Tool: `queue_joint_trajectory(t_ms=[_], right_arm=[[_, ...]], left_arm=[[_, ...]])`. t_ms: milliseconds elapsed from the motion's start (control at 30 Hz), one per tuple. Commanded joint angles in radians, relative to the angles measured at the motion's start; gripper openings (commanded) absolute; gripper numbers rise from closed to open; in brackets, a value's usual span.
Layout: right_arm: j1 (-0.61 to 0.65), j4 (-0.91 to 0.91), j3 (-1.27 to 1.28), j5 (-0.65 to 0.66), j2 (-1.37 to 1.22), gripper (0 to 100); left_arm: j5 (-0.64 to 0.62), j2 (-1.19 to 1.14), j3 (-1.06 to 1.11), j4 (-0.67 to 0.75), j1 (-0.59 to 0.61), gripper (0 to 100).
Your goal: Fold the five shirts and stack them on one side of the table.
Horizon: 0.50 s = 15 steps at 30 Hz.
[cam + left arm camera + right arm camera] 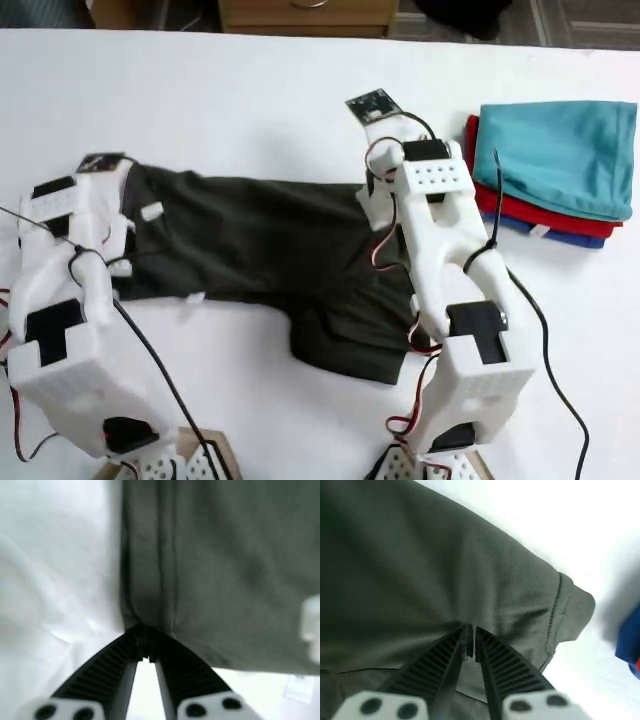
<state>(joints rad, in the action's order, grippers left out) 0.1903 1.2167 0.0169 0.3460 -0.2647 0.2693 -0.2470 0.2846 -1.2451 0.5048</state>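
Note:
A dark olive shirt (260, 245) lies spread across the middle of the white table, with a fold bulging toward the front at its right end. My left gripper (145, 635) is shut on the shirt's left edge (150, 580), near a hem. My right gripper (470, 632) is shut on the shirt's cloth (420, 580) near its right corner, where a stitched hem (555, 615) shows. In the high view the left arm (70, 260) stands at the shirt's left end and the right arm (440, 230) over its right end.
A stack of folded shirts sits at the table's right side: teal (565, 155) on top, red (545, 215) under it, blue (560, 236) at the bottom. White labels (152, 211) show on the olive shirt. A wooden cabinet (305, 12) stands behind the table.

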Motion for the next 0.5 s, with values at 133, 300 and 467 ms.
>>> queue_joint_trajectory(t_ms=[133, 300, 467], right_arm=[[-0.007, 0.010, -0.023, 0.000, 0.061, 2.2], [0.022, 0.024, -0.051, -0.008, 0.099, 8.7], [0.012, -0.051, -0.054, -0.009, 0.127, 9.0]], left_arm=[[0.009, 0.055, -0.042, 0.031, 0.008, 3], [0.015, 0.055, -0.031, 0.035, 0.012, 3], [0.017, 0.032, -0.005, 0.028, 0.031, 3]])
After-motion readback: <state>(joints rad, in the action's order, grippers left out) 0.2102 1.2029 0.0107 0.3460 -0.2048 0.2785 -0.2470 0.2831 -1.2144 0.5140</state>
